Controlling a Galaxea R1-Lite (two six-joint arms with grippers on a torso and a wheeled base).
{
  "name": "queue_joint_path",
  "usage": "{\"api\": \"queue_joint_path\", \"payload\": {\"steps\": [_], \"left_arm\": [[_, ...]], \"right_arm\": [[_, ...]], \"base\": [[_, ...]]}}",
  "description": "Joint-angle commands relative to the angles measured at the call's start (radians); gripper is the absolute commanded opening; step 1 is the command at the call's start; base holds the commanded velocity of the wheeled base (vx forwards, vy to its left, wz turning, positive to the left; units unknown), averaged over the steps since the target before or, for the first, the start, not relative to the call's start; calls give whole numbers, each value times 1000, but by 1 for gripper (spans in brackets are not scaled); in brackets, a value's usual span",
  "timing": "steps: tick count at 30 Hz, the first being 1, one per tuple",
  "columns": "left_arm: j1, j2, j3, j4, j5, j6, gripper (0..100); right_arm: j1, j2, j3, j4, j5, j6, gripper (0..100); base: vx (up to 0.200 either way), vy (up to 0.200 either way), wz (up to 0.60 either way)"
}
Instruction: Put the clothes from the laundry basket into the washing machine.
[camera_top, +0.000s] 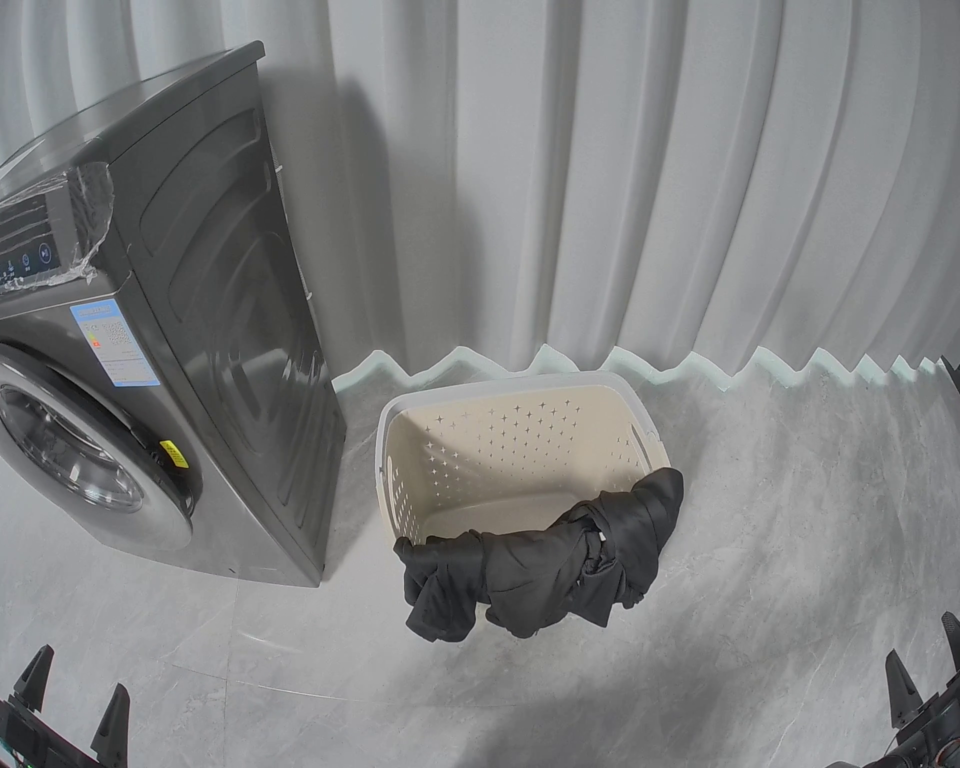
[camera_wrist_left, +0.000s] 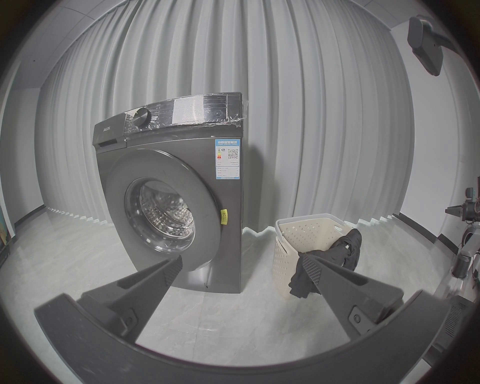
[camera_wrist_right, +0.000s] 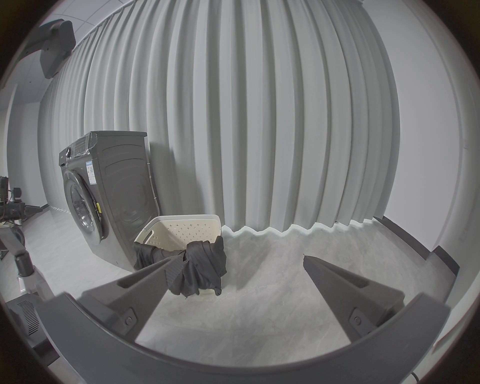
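Note:
A cream laundry basket (camera_top: 520, 415) (camera_wrist_left: 307, 232) (camera_wrist_right: 180, 231) stands on the floor beside the grey washing machine (camera_top: 190, 300) (camera_wrist_left: 175, 190) (camera_wrist_right: 107, 185). Black clothes (camera_top: 540, 565) (camera_wrist_left: 330, 260) (camera_wrist_right: 192, 267) hang over the basket's near rim. The machine's round door (camera_top: 75, 450) (camera_wrist_left: 160, 215) looks closed. My left gripper (camera_top: 72, 700) (camera_wrist_left: 240, 265) sits low at the near left, open and holding nothing. My right gripper (camera_top: 925, 665) (camera_wrist_right: 240, 265) sits low at the near right, also open and holding nothing. Both are well short of the basket.
White pleated curtains (camera_top: 620, 180) run along the back behind the machine and basket. The grey marble-look floor (camera_top: 780, 560) spreads to the right of the basket and in front of it.

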Motion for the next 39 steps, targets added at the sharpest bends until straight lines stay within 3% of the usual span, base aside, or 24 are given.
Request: {"api": "queue_joint_path", "payload": {"steps": [1,13,22,39], "left_arm": [[0,-15,16,0,0,0,100],[0,-15,16,2,0,-1,100],[0,-15,16,0,0,-1,100],[0,-15,16,0,-2,2,100]], "right_arm": [[0,-12,18,0,-1,-1,100],[-1,-12,18,1,-1,-1,100],[0,-12,18,0,1,-1,100],[-1,-12,18,0,-1,1,100]], "base": [[0,0,0],[0,0,0],[0,-200,0],[0,0,0]]}}
